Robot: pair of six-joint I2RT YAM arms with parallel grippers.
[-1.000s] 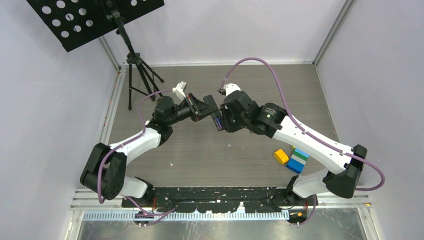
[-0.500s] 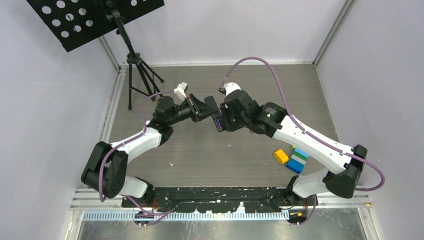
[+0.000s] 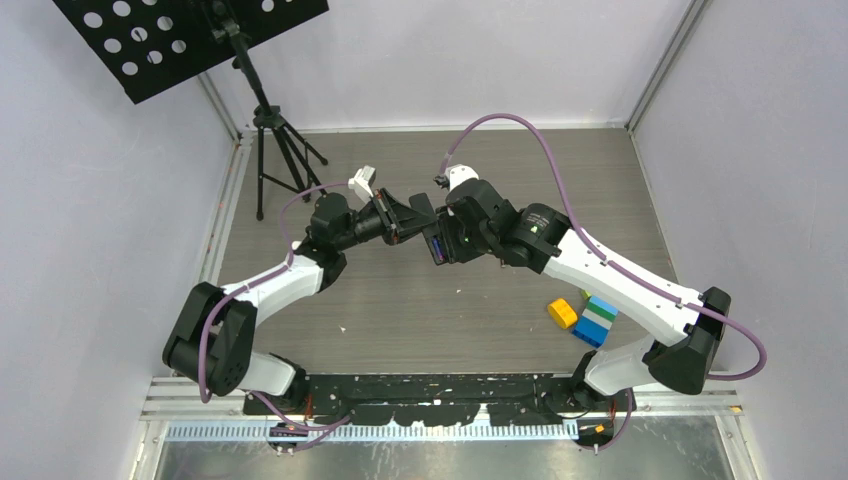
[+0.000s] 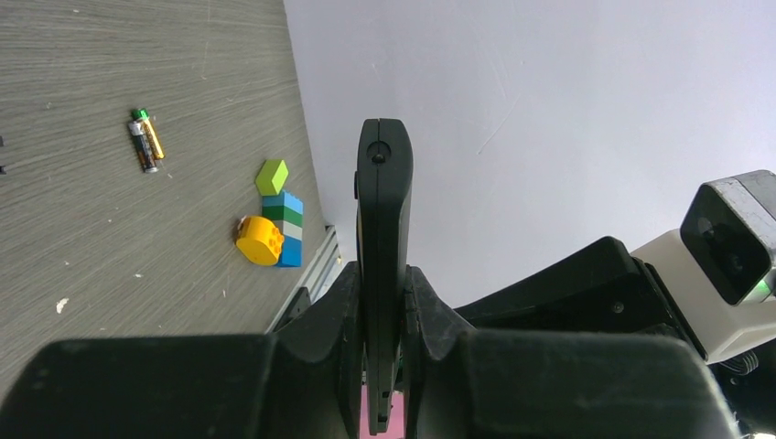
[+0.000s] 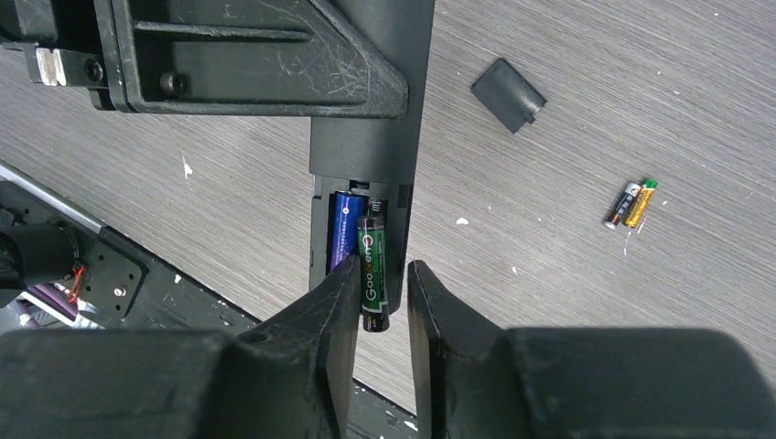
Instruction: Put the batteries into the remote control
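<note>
White shells over black joints on the left arm (image 3: 272, 283) and right arm (image 3: 622, 287), a purple cable (image 3: 520, 124) looping along each. Green light (image 3: 534, 228) glowing on the right arm's black joint, and the right gripper (image 5: 382, 270) shows chunky matte-black fingers (image 5: 320, 320).

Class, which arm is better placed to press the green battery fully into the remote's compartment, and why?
Right. The right gripper straddles the green battery, which juts out of the remote. The left gripper is busy clamping the remote.
</note>
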